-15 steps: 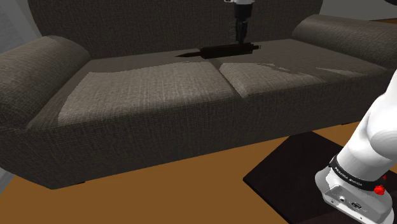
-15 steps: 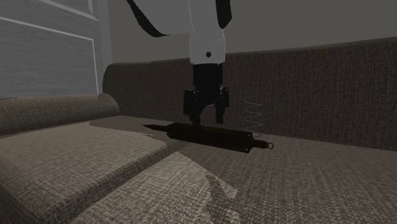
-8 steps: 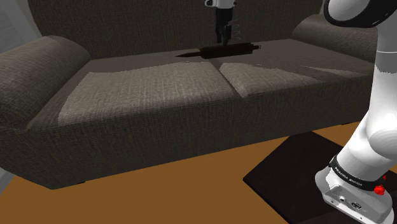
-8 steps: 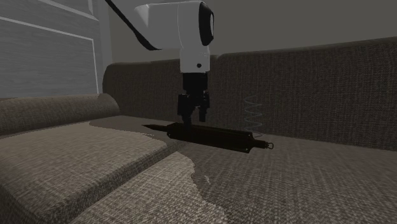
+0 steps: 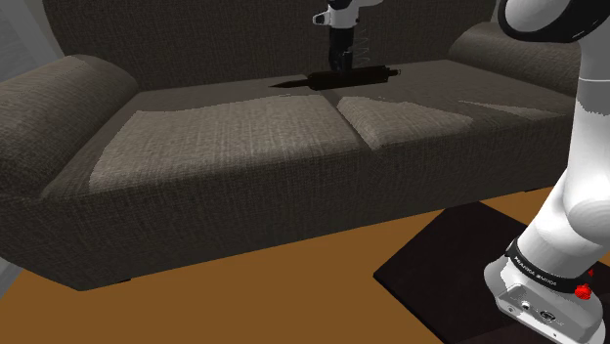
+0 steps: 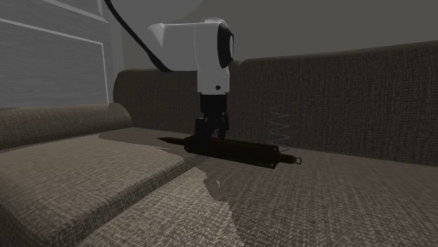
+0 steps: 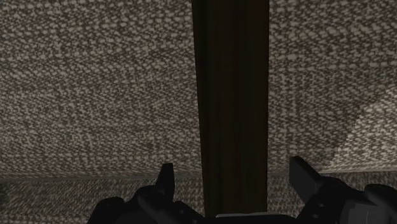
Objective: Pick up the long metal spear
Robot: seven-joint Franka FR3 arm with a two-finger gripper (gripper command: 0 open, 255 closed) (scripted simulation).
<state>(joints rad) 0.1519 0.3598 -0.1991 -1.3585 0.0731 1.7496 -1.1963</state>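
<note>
Shoulder view, hidden: the hand (image 5: pixel 339 59) hangs at 12 o'clock. Its dark fingertips merge with the spear (image 5: pixel 350 75), so we cannot read their spacing here. The arm (image 5: pixel 577 147) is cut by the frame at 1 o'clock.
Shoulder view, surface: the spear lies flat at the back of the seat of a grey woven sofa (image 5: pixel 244 147), beside the backrest. At 5 o'clock we see brown floor (image 5: pixel 293 293) and a dark mat (image 5: pixel 440 259) under the stand (image 5: pixel 543 305).
Shoulder view, count: one spear, one sofa, two seat cushions, two armrests.
Second exterior view, hidden: the hand (image 6: pixel 211 135) sits over the spear (image 6: pixel 239 150) toward its pointed end, but contact is hard to judge. A faint wire coil (image 6: pixel 279 125) stands behind.
Second exterior view, room: a panelled grey wall (image 6: pixel 49 63) at 10 o'clock.
Wrist view, hand: the two fingers (image 7: pixel 167 178) are spread, one on each side of the spear (image 7: pixel 230 95), and neither touches it.
Wrist view, hidden: both spear ends lie out of frame.
</note>
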